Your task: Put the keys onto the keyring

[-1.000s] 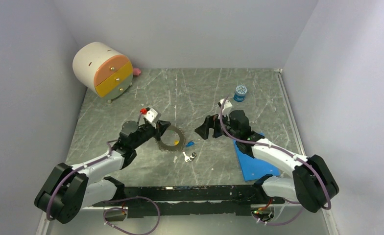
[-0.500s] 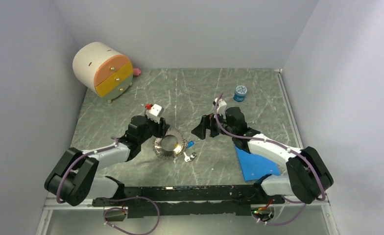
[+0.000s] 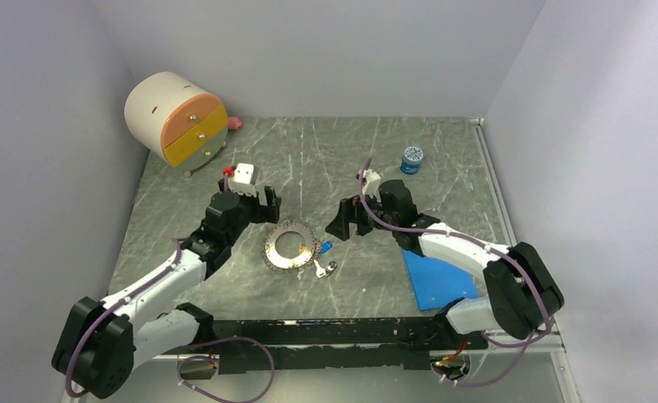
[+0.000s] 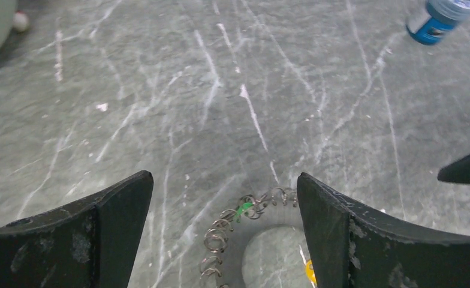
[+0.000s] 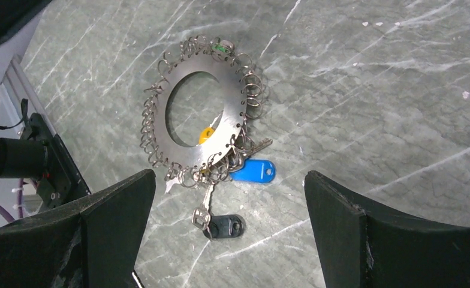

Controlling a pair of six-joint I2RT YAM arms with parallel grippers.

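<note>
The keyring (image 3: 292, 246) is a flat silvery hoop edged with small wire loops and lies on the table between the two arms. In the right wrist view the keyring (image 5: 232, 99) has a green key (image 5: 219, 45) and a yellow key (image 5: 207, 133) at its rim. A blue key (image 5: 253, 170) and a black key (image 5: 223, 227) rest at its near edge. My left gripper (image 3: 248, 206) is open, just up-left of the ring and apart from it. Its wrist view has the ring's arc (image 4: 220, 225) low between the wide fingers. My right gripper (image 3: 347, 220) is open and holds nothing, to the right of the ring.
A round white drawer box (image 3: 176, 117) with orange and yellow fronts stands at the back left, with a small pink thing (image 3: 235, 123) beside it. A small blue jar (image 3: 411, 159) stands at the back right. A blue mat (image 3: 435, 281) lies under the right arm.
My left gripper opened and let go of the keyring, then drew back to the upper left. The ring now lies flat. The right gripper shifted slightly left.
</note>
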